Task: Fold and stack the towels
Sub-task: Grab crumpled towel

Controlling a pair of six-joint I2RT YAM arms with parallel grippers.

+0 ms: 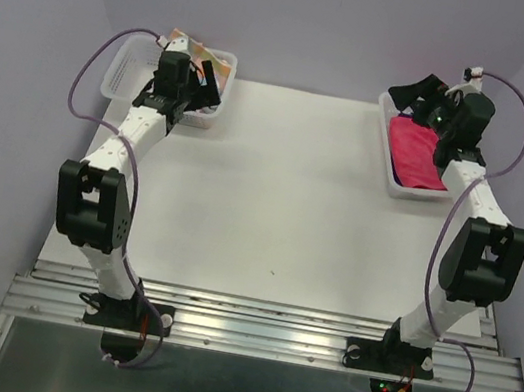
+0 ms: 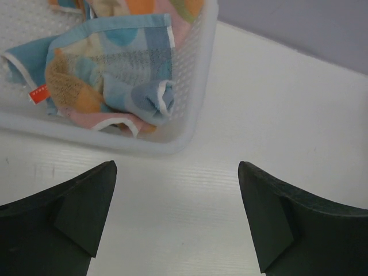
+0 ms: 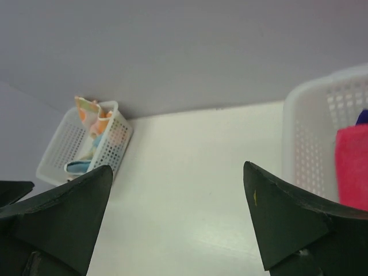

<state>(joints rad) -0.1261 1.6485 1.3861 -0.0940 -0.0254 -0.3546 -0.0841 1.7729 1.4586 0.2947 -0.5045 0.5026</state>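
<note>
My left gripper (image 2: 177, 192) and right gripper (image 3: 177, 187) both gape, empty. Just ahead of the left, a crumpled light-blue patterned towel (image 2: 115, 63) waits unfolded in its white plastic mesh basket (image 2: 195, 92). To the right of the right one, a bright pink towel (image 3: 353, 167) looks already folded.

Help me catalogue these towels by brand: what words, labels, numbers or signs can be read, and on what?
The red tag on the light-blue patterned towel: white lettering, too small and blurred to read.
On the pink towel and the white basket: no text visible.
Nothing else legible in any view.
</note>
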